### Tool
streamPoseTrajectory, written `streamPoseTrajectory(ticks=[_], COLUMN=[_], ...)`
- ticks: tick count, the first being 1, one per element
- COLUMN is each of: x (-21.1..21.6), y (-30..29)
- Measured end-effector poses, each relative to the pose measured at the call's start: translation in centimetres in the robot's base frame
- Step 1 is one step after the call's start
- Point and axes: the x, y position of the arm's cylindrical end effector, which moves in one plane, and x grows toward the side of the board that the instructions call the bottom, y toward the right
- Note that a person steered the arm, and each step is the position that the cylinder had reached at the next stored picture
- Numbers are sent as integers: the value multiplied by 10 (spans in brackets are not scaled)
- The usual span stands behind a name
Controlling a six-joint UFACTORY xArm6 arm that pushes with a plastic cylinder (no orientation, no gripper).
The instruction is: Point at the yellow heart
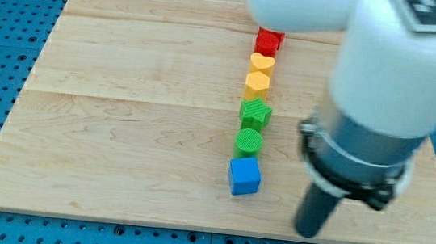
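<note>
Nearest the camera, my tip (pixel 307 231) rests on the wooden bench (pixel 120 128) near the view's bottom right, just right of the blue cube (pixel 244 176) and well apart from the yellow heart (pixel 262 62). That heart sits high in a column of blocks, below the red block (pixel 269 40) and above a yellow block (pixel 257 82), a green block (pixel 255 112) and a green cylinder (pixel 248 141). No claw shows, and no writing can be read.
</note>
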Motion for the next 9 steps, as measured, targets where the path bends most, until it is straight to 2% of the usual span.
streamPoseTrajectory(ticks=[1, 3, 7, 8, 9], x=[-64, -217, -227, -227, -226], y=[26, 27, 42, 29, -17])
